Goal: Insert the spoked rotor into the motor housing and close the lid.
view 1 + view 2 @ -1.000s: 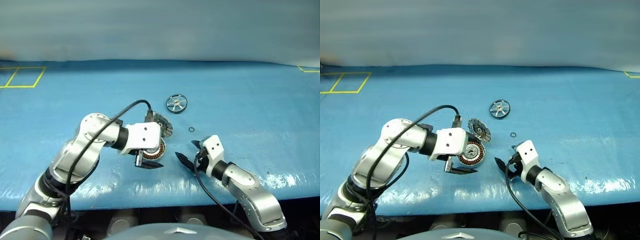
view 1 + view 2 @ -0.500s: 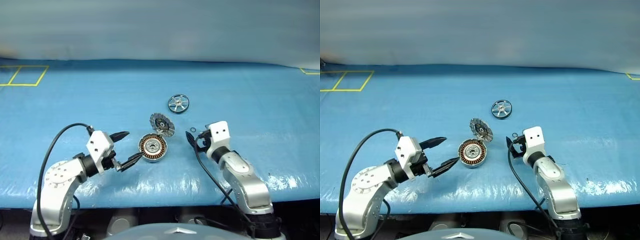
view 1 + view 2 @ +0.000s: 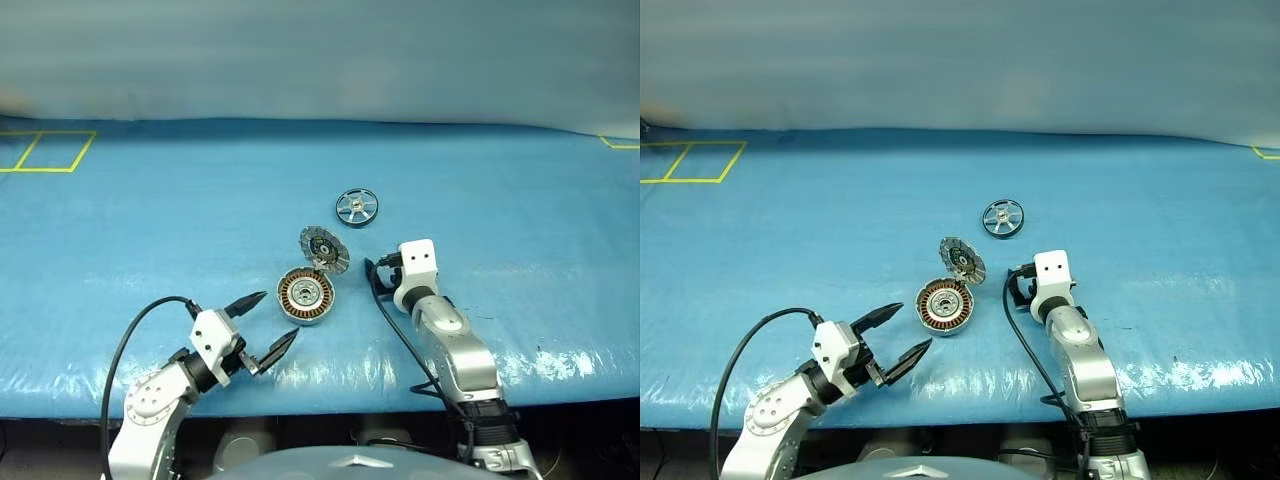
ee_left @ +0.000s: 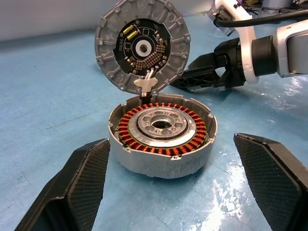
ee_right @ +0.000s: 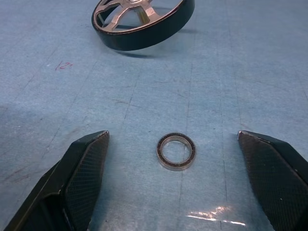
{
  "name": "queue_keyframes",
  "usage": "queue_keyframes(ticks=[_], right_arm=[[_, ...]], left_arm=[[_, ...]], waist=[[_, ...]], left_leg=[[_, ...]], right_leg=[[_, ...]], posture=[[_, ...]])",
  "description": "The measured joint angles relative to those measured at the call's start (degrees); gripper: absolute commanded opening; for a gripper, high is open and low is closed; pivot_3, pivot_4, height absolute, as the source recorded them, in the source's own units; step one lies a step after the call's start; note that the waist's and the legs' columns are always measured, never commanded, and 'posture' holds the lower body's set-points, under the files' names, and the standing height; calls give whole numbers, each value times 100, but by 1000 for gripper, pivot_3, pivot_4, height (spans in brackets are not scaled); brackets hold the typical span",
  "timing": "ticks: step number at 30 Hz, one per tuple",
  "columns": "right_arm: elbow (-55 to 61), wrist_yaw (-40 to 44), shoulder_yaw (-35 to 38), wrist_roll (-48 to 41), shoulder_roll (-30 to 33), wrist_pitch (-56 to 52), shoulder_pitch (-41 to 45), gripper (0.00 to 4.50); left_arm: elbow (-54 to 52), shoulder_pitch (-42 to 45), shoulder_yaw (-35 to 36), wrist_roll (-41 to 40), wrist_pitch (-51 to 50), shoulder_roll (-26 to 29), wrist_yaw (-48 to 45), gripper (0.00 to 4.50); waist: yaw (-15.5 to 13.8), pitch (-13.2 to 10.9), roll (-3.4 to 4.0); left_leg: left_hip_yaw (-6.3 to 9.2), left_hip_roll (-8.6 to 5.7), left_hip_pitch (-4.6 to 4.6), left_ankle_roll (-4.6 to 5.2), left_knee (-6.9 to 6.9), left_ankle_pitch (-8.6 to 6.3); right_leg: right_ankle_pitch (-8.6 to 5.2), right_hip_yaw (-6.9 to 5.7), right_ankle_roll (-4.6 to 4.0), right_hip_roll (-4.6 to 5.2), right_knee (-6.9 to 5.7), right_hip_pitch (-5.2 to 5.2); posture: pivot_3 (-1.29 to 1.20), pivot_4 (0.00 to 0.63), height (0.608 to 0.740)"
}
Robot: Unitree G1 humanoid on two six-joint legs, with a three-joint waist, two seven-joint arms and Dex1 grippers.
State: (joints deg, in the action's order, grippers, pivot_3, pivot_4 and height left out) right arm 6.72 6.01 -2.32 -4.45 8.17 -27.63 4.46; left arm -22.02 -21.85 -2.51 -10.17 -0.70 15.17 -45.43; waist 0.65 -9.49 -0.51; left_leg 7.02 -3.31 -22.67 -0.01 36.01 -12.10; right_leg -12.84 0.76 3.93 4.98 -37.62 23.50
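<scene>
Half the spoked rotor (image 5: pixel 139 19) cut off

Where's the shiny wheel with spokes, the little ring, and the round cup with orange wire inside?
spoked rotor (image 3: pixel 356 207), left eye view, on its hub.
small ring (image 5: pixel 176 151), right wrist view, on its band.
motor housing (image 4: pixel 161 133), left wrist view, on the copper winding near its centre bearing.
</scene>
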Motion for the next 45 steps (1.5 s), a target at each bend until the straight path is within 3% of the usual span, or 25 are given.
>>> queue_keyframes(ticks=[3,12,17,20,24,27,31,39,45], right_arm=[[-78,-24,5,2,-57,-16,40,3606],[-41,-59,-6,25,-129,-33,3,679],[688,297,-144,51,397,-320,-552,671],[1622,1140,-400,-113,1341,-688,-1137,671],[2575,2070,-687,-731,1964,-1296,-1473,671],[3192,2537,-833,-1334,2010,-1669,-1211,671],[3339,2629,-1162,-1455,1911,-1760,-574,671],[2666,2185,-2237,-888,1129,-1407,214,671],[1875,1778,-2447,-361,730,-862,333,671]], left_arm=[[75,16,-106,0,140,75,46,4500],[208,36,-292,5,268,238,255,4500],[252,-7,-362,3,362,224,436,4500],[341,-60,-369,-1,405,217,549,4500],[435,-92,-391,-39,521,196,540,4500],[586,-77,-401,-161,593,199,517,4500],[759,-109,-415,-286,829,225,393,4500],[787,-190,-411,-616,873,364,195,4500],[936,-232,-326,-675,1007,407,162,4500]], waist=[[2,4,-3],[2,7,-2],[-11,10,0],[-1,12,2],[46,10,0],[54,8,3],[32,2,-9],[-4,3,-10],[1,2,-9]], left_leg=[[0,1,7,0,1,0],[2,1,6,0,-1,0],[8,-6,0,6,-4,-4],[8,-3,-3,11,-10,-7],[5,11,-6,9,-13,-8],[3,15,-6,7,-7,-9],[9,15,-15,7,-7,-10],[9,-2,-32,24,-16,-27],[6,-2,-23,25,-10,-28]], right_leg=[[0,0,1,-1,-1,-5],[-1,-2,0,-1,0,-4],[-2,-5,3,7,14,-6],[-2,-9,5,7,31,-10],[-1,-11,6,0,36,-7],[-1,-12,8,1,37,-8],[3,-24,13,3,62,-6],[8,-27,17,14,79,3],[9,-27,20,16,77,6]], posture=[[0,150,740],[0,150,740],[0,150,740],[0,150,740],[0,150,740],[0,150,740],[0,150,740],[0,150,740],[0,150,740]])
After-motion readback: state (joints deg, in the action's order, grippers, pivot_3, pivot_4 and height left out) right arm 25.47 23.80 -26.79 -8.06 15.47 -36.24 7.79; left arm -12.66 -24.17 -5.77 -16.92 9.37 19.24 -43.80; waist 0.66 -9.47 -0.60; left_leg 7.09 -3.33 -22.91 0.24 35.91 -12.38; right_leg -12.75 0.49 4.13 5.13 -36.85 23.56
